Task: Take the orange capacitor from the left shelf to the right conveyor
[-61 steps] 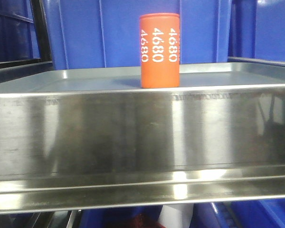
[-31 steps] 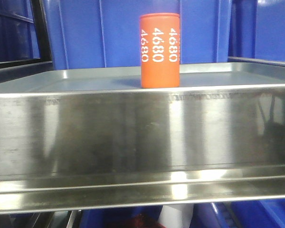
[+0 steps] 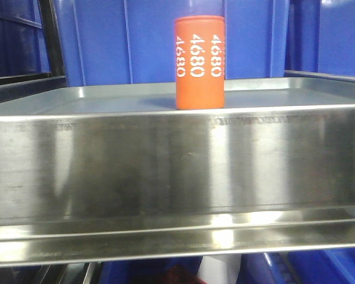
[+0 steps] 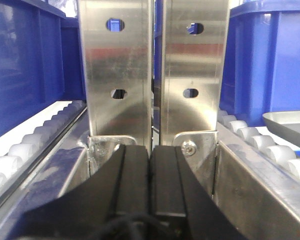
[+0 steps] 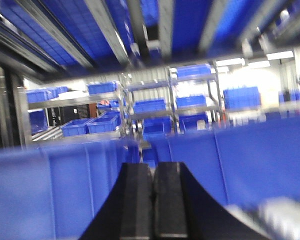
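- Behind the left shelf [image 3: 165,171], blue plastic crates [image 3: 106,41] fill the whole background in the front view.
- That shelf spans the frame. Its tall reflective front face and raised rim stand between the viewer and whatever sits on it.
- Straight ahead of the left wrist, two steel uprights [image 4: 119,70] with slotted holes stand side by side, a thin gap between them.
- Rows of white rollers [image 4: 35,137] run along both sides of the uprights, and the corner of a grey tray [image 4: 290,125] rests on the right-hand row.
- Upright on the shelf's deck stands the orange capacitor [image 3: 199,62], right of centre and back from the front rim, nothing touching it.
- The left gripper [image 4: 151,152] has its black fingers pressed together, empty, close to the foot of the uprights.
- The right gripper [image 5: 153,170] is likewise closed on nothing. Its view is blurred, with blue crate walls [image 5: 230,160] near and racks of bins [image 5: 150,112] beyond.
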Controlling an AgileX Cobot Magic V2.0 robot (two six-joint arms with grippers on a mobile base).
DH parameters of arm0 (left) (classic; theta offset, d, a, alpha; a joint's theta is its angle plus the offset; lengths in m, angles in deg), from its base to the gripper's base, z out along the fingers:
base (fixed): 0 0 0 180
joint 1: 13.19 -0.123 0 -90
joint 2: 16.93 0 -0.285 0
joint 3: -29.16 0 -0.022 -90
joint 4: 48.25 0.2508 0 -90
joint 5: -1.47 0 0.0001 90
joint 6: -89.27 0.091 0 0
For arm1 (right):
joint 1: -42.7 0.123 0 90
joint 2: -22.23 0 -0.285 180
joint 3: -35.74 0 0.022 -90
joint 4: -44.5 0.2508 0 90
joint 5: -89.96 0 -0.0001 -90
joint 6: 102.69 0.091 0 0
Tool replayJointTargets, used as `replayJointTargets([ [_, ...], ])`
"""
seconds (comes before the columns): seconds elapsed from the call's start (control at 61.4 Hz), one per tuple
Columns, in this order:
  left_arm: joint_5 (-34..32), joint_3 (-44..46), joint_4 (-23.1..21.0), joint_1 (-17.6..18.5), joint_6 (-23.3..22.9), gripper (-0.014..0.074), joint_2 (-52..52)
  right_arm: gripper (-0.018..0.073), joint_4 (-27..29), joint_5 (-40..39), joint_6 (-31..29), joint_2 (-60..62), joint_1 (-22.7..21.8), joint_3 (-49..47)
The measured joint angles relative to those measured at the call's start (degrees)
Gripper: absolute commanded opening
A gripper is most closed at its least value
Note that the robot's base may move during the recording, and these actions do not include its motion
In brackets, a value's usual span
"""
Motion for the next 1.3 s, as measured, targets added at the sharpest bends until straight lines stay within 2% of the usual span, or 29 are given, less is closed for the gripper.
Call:
replayJointTargets([
  [0.098,0.00,0.00,0.00,0.00,0.00,-0.0105,0.00,0.0054,-6.90,6.92,6.98,-5.71,2.27,-11.79],
  [0.228,0.00,0.00,0.00,0.00,0.00,-0.0105,0.00,0.0054,-9.25,13.06,10.76,-16.89,8.75,-23.63],
  [0.293,0.00,0.00,0.00,0.00,0.00,-0.0105,0.00,0.0057,-9.52,16.20,10.94,-24.28,13.69,-28.26],
  [0.391,0.00,0.00,0.00,0.00,0.00,-0.0105,0.00,0.0086,-9.61,21.42,10.66,-33.75,23.38,-33.76],
  [0.505,0.00,0.00,0.00,0.00,0.00,-0.0105,0.00,0.0268,-9.76,26.30,8.44,-43.92,34.64,-39.00],
  [0.554,0.00,0.00,0.00,0.00,0.00,-0.0105,0.00,0.0422,-9.87,27.80,7.57,-47.17,37.82,-40.84],
  [0.619,0.00,0.00,0.00,0.00,0.00,-0.0105,0.00,0.0564,-9.87,29.32,7.13,-51.67,41.10,-42.42],
  [0.668,0.00,0.00,0.00,0.00,0.00,-0.0105,0.00,0.0637,-9.87,29.70,7.00,-54.19,42.44,-43.41],
  [0.766,0.00,0.00,0.00,0.00,0.00,-0.0105,0.00,0.0622,-9.58,30.13,7.00,-58.80,43.94,-44.44],
  [0.912,0.00,0.00,0.00,0.00,0.00,-0.0105,0.00,0.0622,-7.80,30.37,7.00,-62.14,44.06,-44.67],
  [1.303,0.00,0.00,0.00,0.00,0.00,-0.0105,0.00,0.0622,-7.34,30.37,7.10,-70.77,44.06,-44.90],
])
